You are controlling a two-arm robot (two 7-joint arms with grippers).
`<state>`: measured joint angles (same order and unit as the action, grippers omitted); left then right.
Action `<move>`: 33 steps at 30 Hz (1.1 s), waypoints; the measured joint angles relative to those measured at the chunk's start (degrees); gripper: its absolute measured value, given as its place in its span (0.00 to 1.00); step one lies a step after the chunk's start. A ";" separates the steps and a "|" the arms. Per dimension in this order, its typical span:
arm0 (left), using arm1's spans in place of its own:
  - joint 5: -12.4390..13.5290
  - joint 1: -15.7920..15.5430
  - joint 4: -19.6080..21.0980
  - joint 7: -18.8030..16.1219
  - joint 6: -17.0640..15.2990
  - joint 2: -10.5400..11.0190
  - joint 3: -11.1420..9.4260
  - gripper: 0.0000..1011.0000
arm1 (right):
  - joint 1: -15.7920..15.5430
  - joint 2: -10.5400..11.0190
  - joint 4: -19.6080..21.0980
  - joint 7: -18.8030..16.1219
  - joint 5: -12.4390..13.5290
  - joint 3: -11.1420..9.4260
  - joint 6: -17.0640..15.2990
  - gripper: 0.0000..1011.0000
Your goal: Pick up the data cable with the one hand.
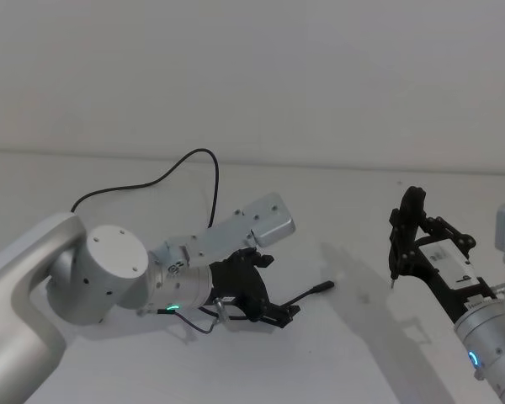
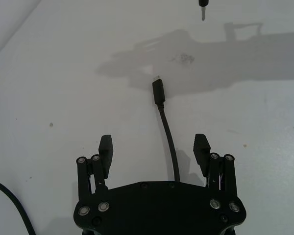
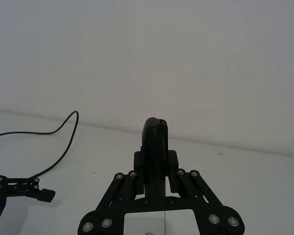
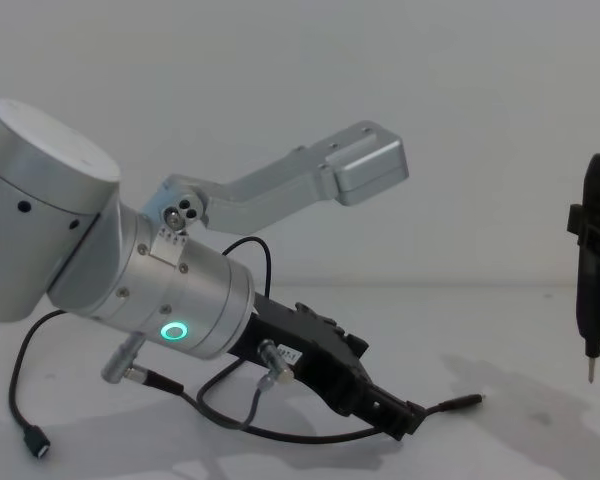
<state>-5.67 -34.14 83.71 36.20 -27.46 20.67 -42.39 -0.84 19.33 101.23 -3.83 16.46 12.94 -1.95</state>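
Head view: the long thin black data cable (image 1: 188,158) loops off behind its slim plug (image 1: 322,287), which pokes past the black angular two-fingered left gripper (image 1: 278,290). Left wrist view: jaws spread, cable between them behind the plug, untouched, off-centre; closing may nudge it aside. Right wrist view: right gripper (image 3: 157,161), far from the plug, clamps a dark pen-like tool (image 3: 154,132). Chest view: left fingertips (image 4: 405,420) sit low, just behind the plug.

My head cam looks down on the bench (image 1: 320,370), chest cam sits low and side-on, wrist cams ride close; head, chest, left wrist share the cable (image 1: 316,289).
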 joint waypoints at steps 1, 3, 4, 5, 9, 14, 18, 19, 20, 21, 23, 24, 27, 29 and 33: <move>0.00 -0.04 -0.11 -0.04 -0.15 -0.09 0.02 0.99 | 0.00 0.00 0.00 0.00 0.00 0.00 0.00 0.27; -0.04 -0.19 -0.56 -0.15 -0.61 -0.46 0.12 0.99 | 0.00 0.00 0.00 0.00 0.00 0.00 0.00 0.27; -0.04 -0.19 -0.56 -0.15 -0.61 -0.46 0.12 0.99 | 0.00 0.00 0.00 0.00 0.00 0.00 0.00 0.27; -0.07 -0.26 -0.82 -0.20 -0.86 -0.64 0.16 0.99 | 0.00 0.00 0.00 0.00 0.00 0.00 0.00 0.27; -0.12 -0.40 -1.37 -0.34 -1.35 -1.02 0.28 0.99 | 0.00 0.00 0.00 0.00 0.00 0.00 0.00 0.27; -0.12 -0.59 -2.01 -0.51 -1.86 -1.37 0.36 0.99 | 0.00 0.00 0.00 0.00 0.00 0.00 0.00 0.27; 0.02 -0.76 -2.69 -0.60 -2.22 -1.65 0.38 0.99 | 0.00 0.00 0.00 0.00 0.00 0.00 0.00 0.27; 0.06 -0.79 -2.78 -0.61 -2.25 -1.68 0.38 0.99 | 0.00 0.00 0.00 0.00 0.00 0.00 0.00 0.27; 0.15 -0.85 -3.01 -0.61 -2.31 -1.77 0.38 0.99 | 0.00 0.00 0.00 0.00 0.00 0.00 0.00 0.27; 0.20 -0.88 -3.11 -0.61 -2.34 -1.80 0.38 0.99 | 0.00 0.00 0.00 0.00 0.00 0.00 0.00 0.27; 0.39 -0.94 -3.42 -0.61 -2.43 -1.91 0.36 0.99 | 0.00 0.00 0.00 0.00 0.00 0.00 0.00 0.27; 0.39 -0.94 -3.42 -0.61 -2.43 -1.91 0.36 0.99 | 0.00 0.00 0.00 0.00 0.00 0.00 0.00 0.27; 0.67 -1.04 -3.84 -0.62 -2.56 -2.11 0.31 0.99 | 0.00 0.00 0.00 0.00 0.00 0.00 0.00 0.27; 0.76 -1.06 -3.99 -0.62 -2.61 -2.17 0.29 0.99 | 0.00 0.00 0.00 0.00 0.00 0.00 0.00 0.27; 0.94 -1.13 -4.24 -0.63 -2.67 -2.30 0.26 0.99 | 0.00 0.00 0.00 0.00 0.00 0.00 0.00 0.27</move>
<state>-4.74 -35.26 79.47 35.57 -30.13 18.36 -42.12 -0.84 19.33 101.23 -3.83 16.47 12.94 -1.95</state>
